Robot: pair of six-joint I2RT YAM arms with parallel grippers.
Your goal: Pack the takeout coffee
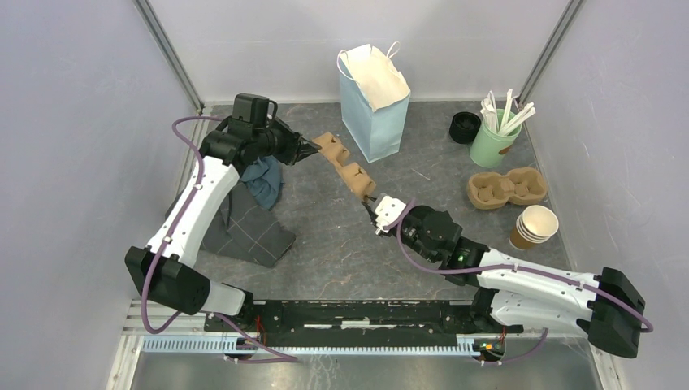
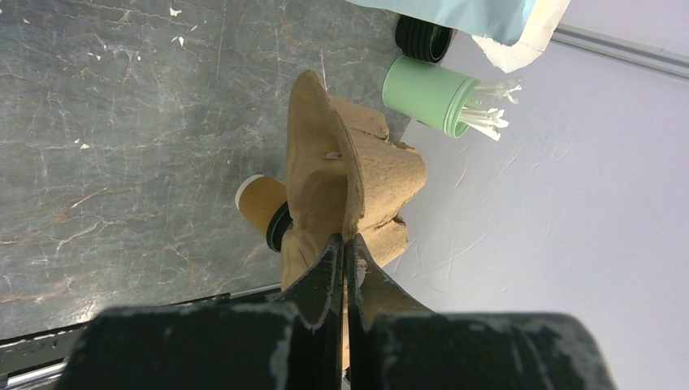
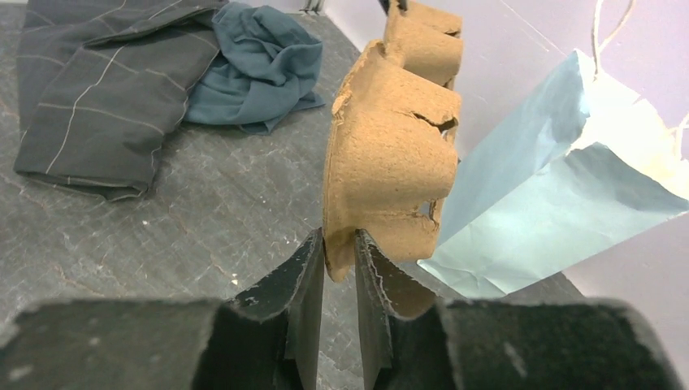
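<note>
holds a pulp carrier (image 1: 345,162) above the counter (image 1: 341,252). pinches one end in the fully closed left claw (image 2: 344,244), the other in the right claw (image 3: 340,244), nearly closed on its rim.

Table (image 1: 341,244): dark grey marbled slab, scuffed, pale flecks
Far centre: light blue paper bag (image 1: 372,114) upright, mouth open
Far right: black lids (image 1: 465,127) stacked, just beside green cup (image 1: 491,145) of white sticks
Right: pulp carrier (image 1: 505,188) lying flat; stack of paper cups (image 1: 534,226) near it
Left: dark checked cloth (image 1: 244,231) crumpled, teal cloth (image 1: 264,183) touching it
Takeout coffee (image 2: 262,203) partly hidden in left wrist view
</note>
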